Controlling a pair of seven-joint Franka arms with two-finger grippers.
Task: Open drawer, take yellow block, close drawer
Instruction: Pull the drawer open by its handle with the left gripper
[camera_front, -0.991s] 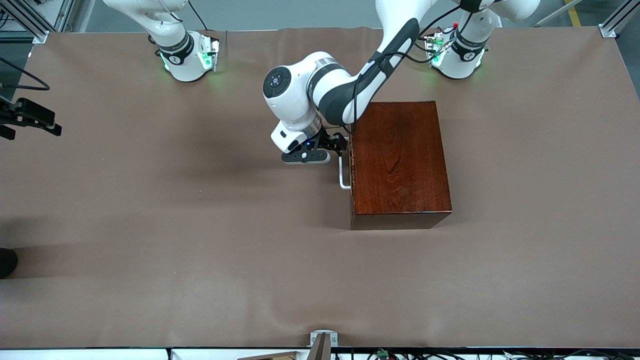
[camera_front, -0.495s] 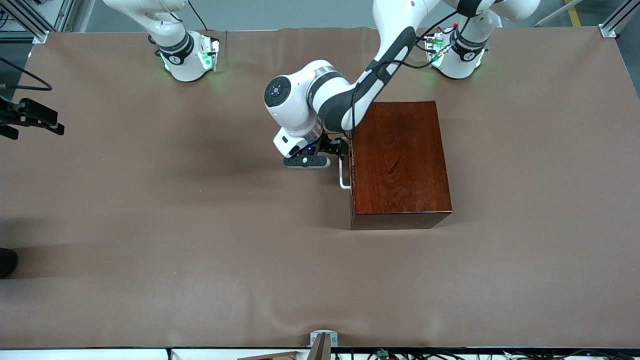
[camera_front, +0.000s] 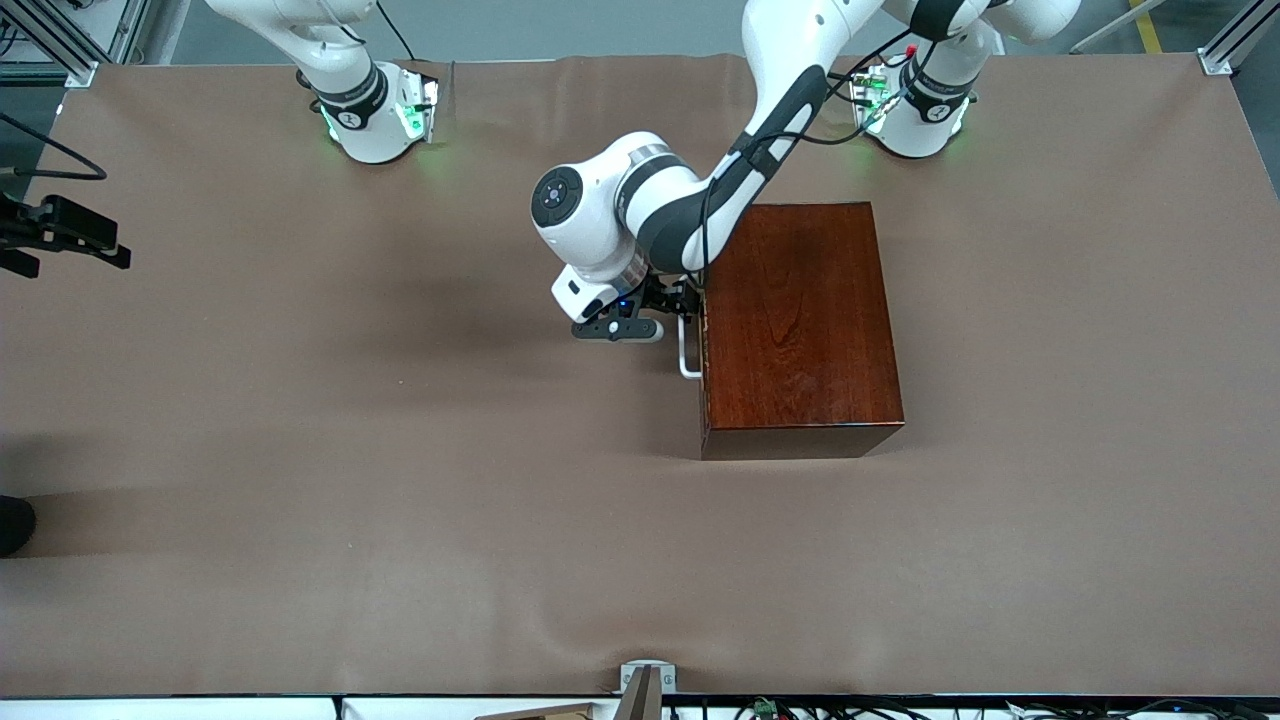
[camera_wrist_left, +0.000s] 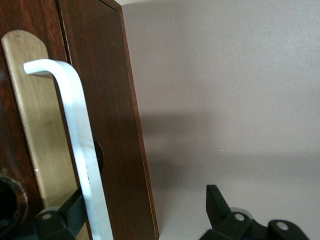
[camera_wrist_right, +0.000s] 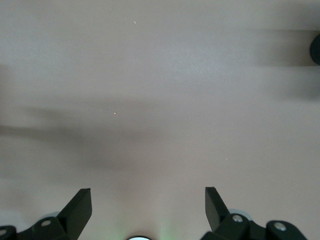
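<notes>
Shut reddish-brown drawer (camera_front: 704, 345), white handle (camera_front: 685, 350), mid-table.

— What sort of place is this?
— A robotics lab: 2 white Franka arms (camera_front: 640, 215) bolted to a table under a brown cloth (camera_front: 300, 450), aluminium framing (camera_front: 1235, 40) at the corners, cables (camera_front: 760, 708) along the edge.
</notes>
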